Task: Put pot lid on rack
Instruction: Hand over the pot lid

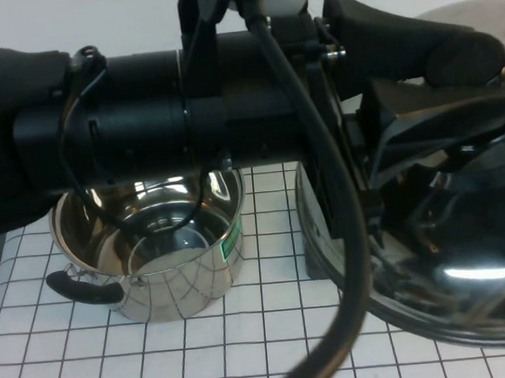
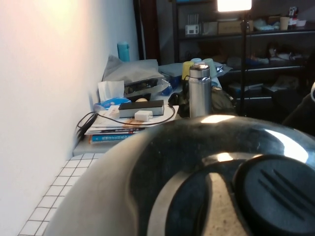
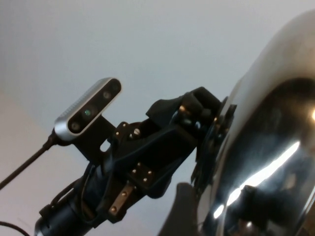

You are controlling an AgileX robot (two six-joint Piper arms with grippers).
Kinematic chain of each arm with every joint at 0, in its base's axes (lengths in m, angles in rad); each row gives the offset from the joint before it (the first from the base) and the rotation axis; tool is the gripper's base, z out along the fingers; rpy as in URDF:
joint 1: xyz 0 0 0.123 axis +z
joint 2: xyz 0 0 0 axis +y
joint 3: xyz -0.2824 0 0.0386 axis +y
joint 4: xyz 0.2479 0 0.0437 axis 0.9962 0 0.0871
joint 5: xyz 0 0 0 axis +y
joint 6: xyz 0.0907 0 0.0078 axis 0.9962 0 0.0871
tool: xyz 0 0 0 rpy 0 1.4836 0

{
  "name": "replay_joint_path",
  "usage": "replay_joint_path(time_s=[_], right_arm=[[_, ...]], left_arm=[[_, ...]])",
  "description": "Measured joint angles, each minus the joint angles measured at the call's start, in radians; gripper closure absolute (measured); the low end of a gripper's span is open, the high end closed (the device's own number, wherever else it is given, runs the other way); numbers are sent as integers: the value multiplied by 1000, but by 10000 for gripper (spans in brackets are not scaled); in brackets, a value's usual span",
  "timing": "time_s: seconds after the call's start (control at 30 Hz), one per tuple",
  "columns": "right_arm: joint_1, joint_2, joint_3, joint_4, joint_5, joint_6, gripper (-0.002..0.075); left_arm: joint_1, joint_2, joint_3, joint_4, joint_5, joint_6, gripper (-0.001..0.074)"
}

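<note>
The pot lid (image 1: 450,252) is shiny steel and hangs in the air at the right, close to the camera. My left arm reaches across the table, and my left gripper (image 1: 388,134) is shut on the lid near its top. In the left wrist view the lid's dome (image 2: 162,167) and black knob (image 2: 275,196) fill the lower part. My right gripper (image 1: 452,59) is up at the far right against the lid (image 3: 275,123), with the left gripper (image 3: 211,142) opposite it. Only a dark grey corner of the rack (image 1: 315,245) shows; the lid hides its wire loops.
A deep steel pot (image 1: 152,241) with black side handles stands open on the white checked cloth (image 1: 204,350) at the left. The left arm's cable (image 1: 348,234) hangs down the middle. A wall runs behind the table.
</note>
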Motion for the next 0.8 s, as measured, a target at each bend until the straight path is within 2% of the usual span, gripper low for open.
replay_joint_path(time_s=[0.17, 0.3, 0.43, 0.67, 0.8], right_arm=[[0, 0, 0, 0, -5, 3, 131], [0, 0, 0, 1, -1, 4, 183], [0, 0, 0, 2, 3, 5, 279], [2, 0, -12, 60, 14, 21, 556], [3, 0, -14, 62, 15, 21, 571]], left_arm=[[-42, 0, -1, -2, -4, -32, 400], [-70, 0, -1, -2, -9, -50, 400], [-90, 0, -1, -2, -20, -53, 400], [-90, 2, -1, 36, -37, -49, 400], [-90, 8, 0, 38, -42, -50, 400]])
